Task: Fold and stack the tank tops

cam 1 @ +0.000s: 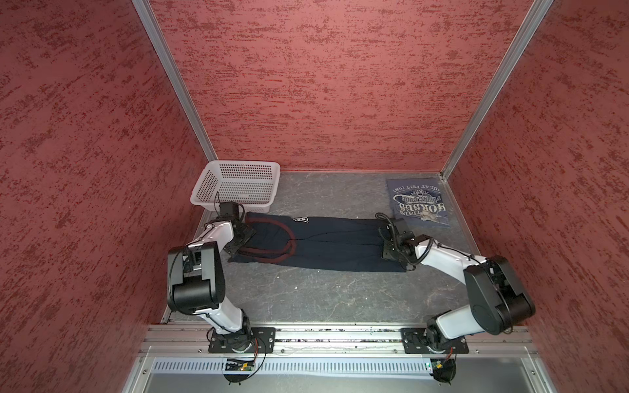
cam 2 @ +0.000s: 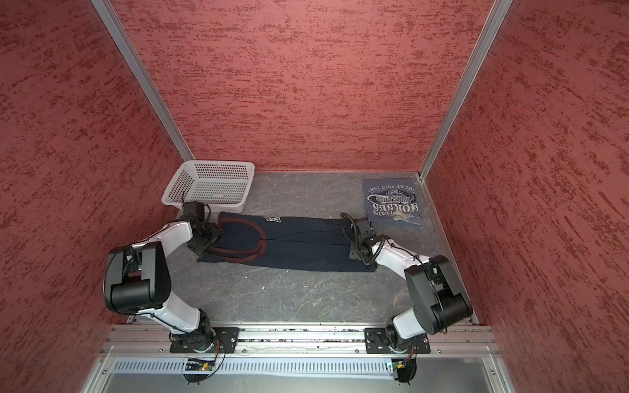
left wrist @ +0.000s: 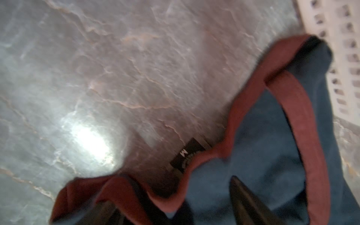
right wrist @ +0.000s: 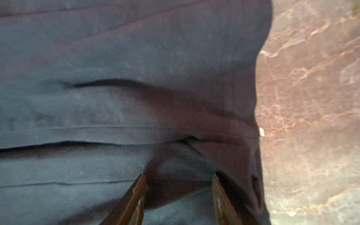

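The dark navy tank top (cam 1: 323,245) (cam 2: 299,245) with maroon trim lies in a long folded strip across the middle of the table. My left gripper (cam 1: 242,236) (left wrist: 171,192) is at its strap end, open, with the maroon-edged straps (left wrist: 303,109) lying between and under the fingers. My right gripper (cam 1: 391,248) (right wrist: 179,176) rests over the hem end, open, its fingers (right wrist: 141,192) apart above wrinkled navy cloth (right wrist: 116,58). The slate-blue tank top (cam 1: 417,202) (cam 2: 393,202) lies folded at the back right, its whitish lettering facing up.
A white perforated basket (cam 1: 204,183) (cam 2: 178,189) stands at the back left, close behind my left gripper. Red walls close in three sides. The grey marbled table (cam 1: 323,299) runs to a metal rail at the front, where both arm bases sit.
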You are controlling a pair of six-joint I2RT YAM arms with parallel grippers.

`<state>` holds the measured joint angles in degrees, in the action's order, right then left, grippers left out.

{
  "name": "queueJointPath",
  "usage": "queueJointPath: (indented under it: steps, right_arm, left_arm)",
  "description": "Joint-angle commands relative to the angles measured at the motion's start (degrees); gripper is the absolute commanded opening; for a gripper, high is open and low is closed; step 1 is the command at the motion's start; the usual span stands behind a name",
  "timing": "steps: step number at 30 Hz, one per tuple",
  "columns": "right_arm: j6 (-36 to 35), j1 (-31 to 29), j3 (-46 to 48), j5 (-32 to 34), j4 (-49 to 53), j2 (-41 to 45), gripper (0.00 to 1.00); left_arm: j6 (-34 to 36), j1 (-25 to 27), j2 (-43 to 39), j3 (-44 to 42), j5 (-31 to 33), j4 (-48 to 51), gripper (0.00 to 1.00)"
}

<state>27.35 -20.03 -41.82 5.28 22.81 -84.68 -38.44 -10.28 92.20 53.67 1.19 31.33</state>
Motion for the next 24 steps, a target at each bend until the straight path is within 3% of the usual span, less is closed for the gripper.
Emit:
queueJointPath:
  steps: [1,5,9,16,24]
  right_arm:
    - [-1.50,-0.29,-2.28,-2.11,0.56,4.64,0.56]
    - [-3.77,-4.21,-4.97,-3.53,-0.77,6.16,0.55]
    - [-6.98,-12.14,-10.29,-4.14,-3.02,2.59,0.54]
    - [-14.26,-25.08,-26.90,-6.07,-5.43,-14.70,0.55]
    - [-19.90,-31.27,-46.23,-8.97,-4.03,-33.39,0.55]
  left_arm:
    - [2.33,0.52,-2.85,1.09,-1.19,2.81,0.89]
    - [2.84,0.57,-5.48,1.09,-0.67,4.30,0.96]
    - [2.93,0.22,-6.44,0.78,-0.29,4.05,1.00]
    - [3.06,-0.33,-1.01,1.86,-1.36,2.48,0.81]
    - [2.90,-0.75,2.98,2.93,-3.12,1.54,0.71]
